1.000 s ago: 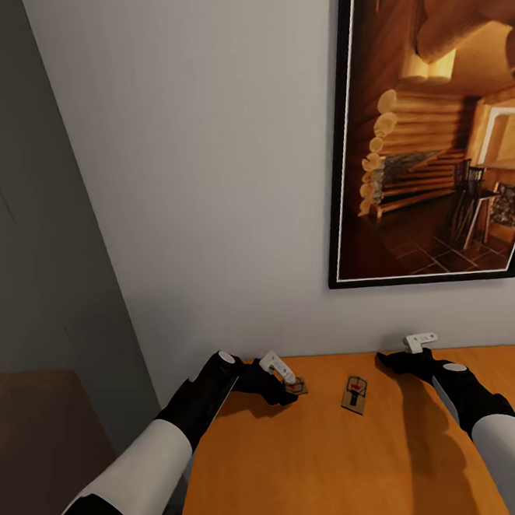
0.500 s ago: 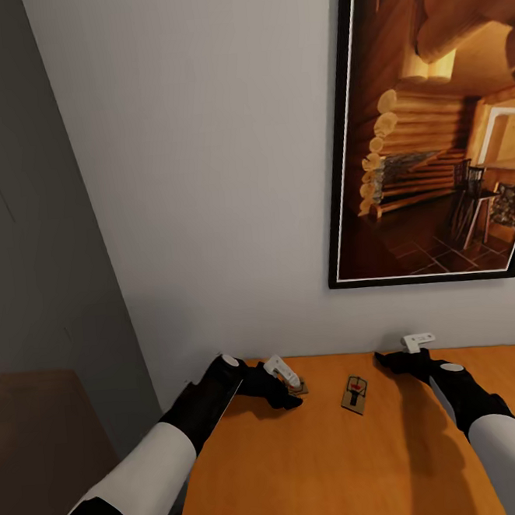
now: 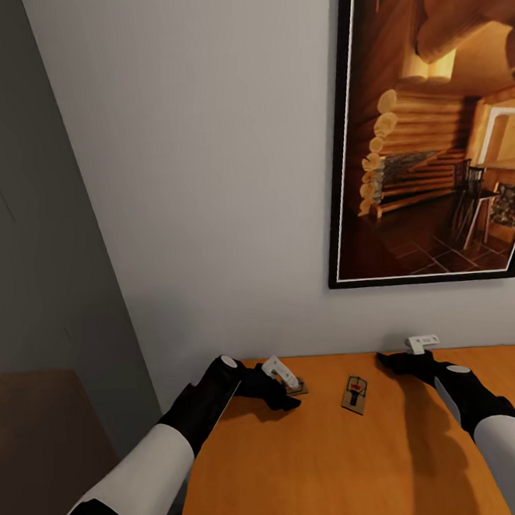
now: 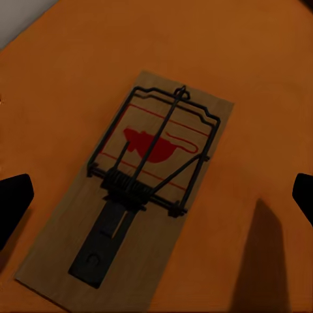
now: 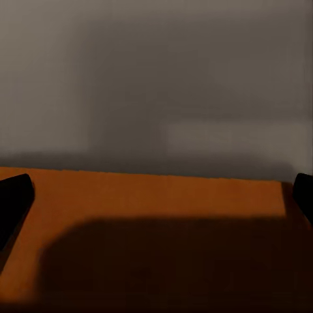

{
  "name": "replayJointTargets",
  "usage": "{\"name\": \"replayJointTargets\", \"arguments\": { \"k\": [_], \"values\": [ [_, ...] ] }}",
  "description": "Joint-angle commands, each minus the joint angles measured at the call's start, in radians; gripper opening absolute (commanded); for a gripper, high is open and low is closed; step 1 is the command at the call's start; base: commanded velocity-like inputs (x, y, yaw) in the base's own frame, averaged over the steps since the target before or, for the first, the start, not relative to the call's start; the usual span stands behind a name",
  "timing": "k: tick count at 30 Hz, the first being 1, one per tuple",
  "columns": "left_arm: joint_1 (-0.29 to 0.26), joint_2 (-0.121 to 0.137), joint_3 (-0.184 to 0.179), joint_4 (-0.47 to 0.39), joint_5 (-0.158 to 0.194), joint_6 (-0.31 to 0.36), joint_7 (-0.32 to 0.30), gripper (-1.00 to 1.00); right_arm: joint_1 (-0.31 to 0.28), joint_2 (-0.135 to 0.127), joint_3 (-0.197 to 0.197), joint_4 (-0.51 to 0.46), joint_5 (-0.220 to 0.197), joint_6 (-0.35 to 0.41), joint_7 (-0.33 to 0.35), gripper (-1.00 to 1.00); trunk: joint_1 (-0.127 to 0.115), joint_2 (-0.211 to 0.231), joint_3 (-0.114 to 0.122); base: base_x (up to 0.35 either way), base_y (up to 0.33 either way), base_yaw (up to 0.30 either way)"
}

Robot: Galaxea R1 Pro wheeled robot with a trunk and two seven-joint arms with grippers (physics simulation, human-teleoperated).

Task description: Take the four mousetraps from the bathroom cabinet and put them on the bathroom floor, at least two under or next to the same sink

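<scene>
Left gripper [image 3: 290, 383] lowered slightly since earlier, now over the left mousetrap [image 4: 134, 189], fingers spread wide to straddle it. Second mousetrap [image 3: 354, 394] flat on the cabinet [image 3: 322, 463], just right. Right gripper [image 3: 418, 346] spread too, idle near the far wall.

Mousetrap [image 4: 140, 189] flat on cabinet [image 4: 78, 59], fingers [image 4: 13, 202] seemingly apart
</scene>
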Motion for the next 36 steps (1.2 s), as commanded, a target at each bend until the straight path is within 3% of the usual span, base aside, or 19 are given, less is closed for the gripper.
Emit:
{"name": "replayJointTargets", "arguments": {
  "k": [1,7,15,20,33,34,36],
  "values": [
    [-0.001,0.0,0.001,-0.002,-0.008,0.004,-0.006,1.0,0.0,0.0,-0.006,0.001,0.016,0.005,0.011,1.0,0.0,-0.001,-0.002,0.0,0.0,0.0],
    [0.0,0.0,0.001,-0.002,-0.008,0.004,-0.006,1.0,0.0,-0.008,-0.007,-0.03,0.038,0.028,0.035,1.0,0.0,-0.001,-0.002,0.0,0.0,0.0],
    [0.0,0.001,0.001,-0.002,-0.008,0.004,-0.006,1.0,0.0,-0.054,-0.009,-0.075,0.083,0.073,0.08,1.0,0.0,-0.001,-0.002,0.0,0.0,0.0],
    [0.0,0.001,0.001,-0.002,-0.008,0.004,-0.005,1.0,0.0,-0.081,-0.009,-0.103,0.088,0.101,0.108,1.0,0.0,-0.001,-0.002,0.0,0.0,0.0],
    [0.0,0.0,0.001,-0.002,-0.008,0.004,-0.005,1.0,0.0,-0.087,-0.009,-0.176,0.112,0.174,0.181,1.0,0.0,-0.001,-0.002,0.0,0.0,0.0],
    [0.0,0.0,0.001,-0.002,-0.008,0.004,-0.005,1.0,0.0,-0.087,-0.009,-0.25,0.113,0.403,0.266,1.0,0.0,-0.001,-0.002,0.0,0.0,0.0],
    [0.0,0.0,0.001,-0.002,-0.008,0.004,-0.005,1.0,0.0,-0.087,-0.009,-0.252,0.116,0.45,0.266,1.0,0.0,-0.001,-0.002,0.0,0.0,0.0]
  ]
}}
